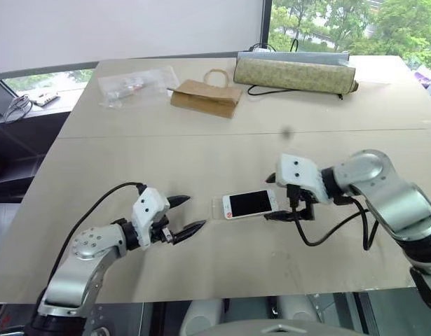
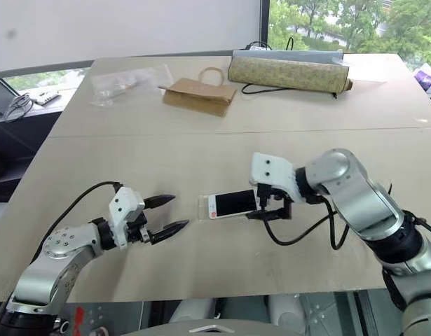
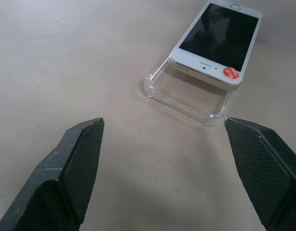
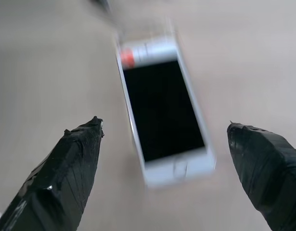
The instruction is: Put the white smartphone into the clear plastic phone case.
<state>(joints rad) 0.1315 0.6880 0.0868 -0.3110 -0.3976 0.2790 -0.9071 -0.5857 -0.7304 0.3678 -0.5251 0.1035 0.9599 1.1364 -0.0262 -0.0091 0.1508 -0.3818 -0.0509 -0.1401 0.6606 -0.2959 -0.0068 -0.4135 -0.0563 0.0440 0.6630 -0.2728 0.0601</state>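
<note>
Both sets of jaws are wide open and hold nothing. The left gripper point(image 1: 181, 215) waits near the bare end of the clear plastic phone case point(image 3: 186, 98). The right gripper point(image 1: 289, 210) sits just beside the other end of the white smartphone point(image 1: 250, 204). The phone lies partly in the case, 1 end sticking out past it, so it likely needs a push to seat. The counter point(image 1: 201, 259) has lots of bare room around them. Far back lie a plastic bag point(image 1: 134, 85), a paper bag point(image 1: 204, 96) and a long pouch point(image 1: 293, 74).
</note>
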